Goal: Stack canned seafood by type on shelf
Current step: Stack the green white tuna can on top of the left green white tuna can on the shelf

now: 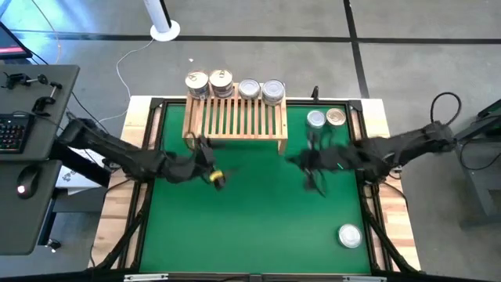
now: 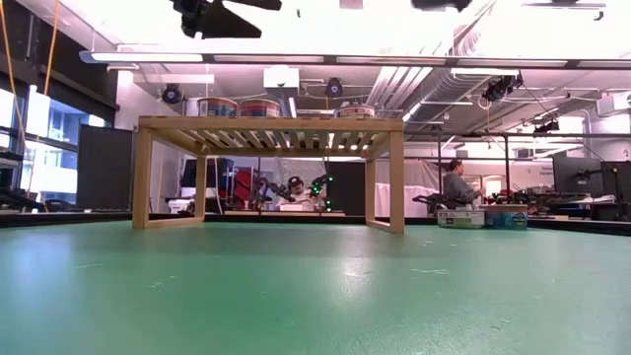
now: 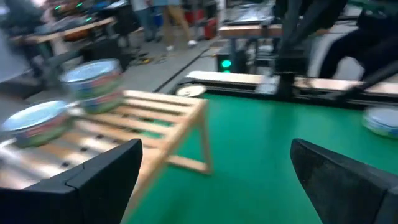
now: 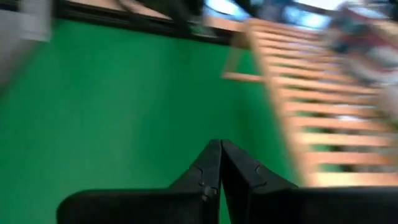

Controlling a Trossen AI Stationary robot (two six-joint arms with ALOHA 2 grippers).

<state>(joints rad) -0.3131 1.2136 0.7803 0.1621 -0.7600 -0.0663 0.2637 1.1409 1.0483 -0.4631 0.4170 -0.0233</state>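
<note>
Right gripper: fingers pressed together, holding nothing, above the green mat near the shelf's right end.
Left gripper: jaws wide apart, empty, by the shelf's left front.
Shelf: at least five tins along its back edge.
Loose tins: two right of the shelf, one near the mat's right front.

We find nothing readable here: the tins lined along the back of the shelf show only shiny lids from above and blurred wrappers from the left wrist, and the boxes in the room behind are too small to make out.
</note>
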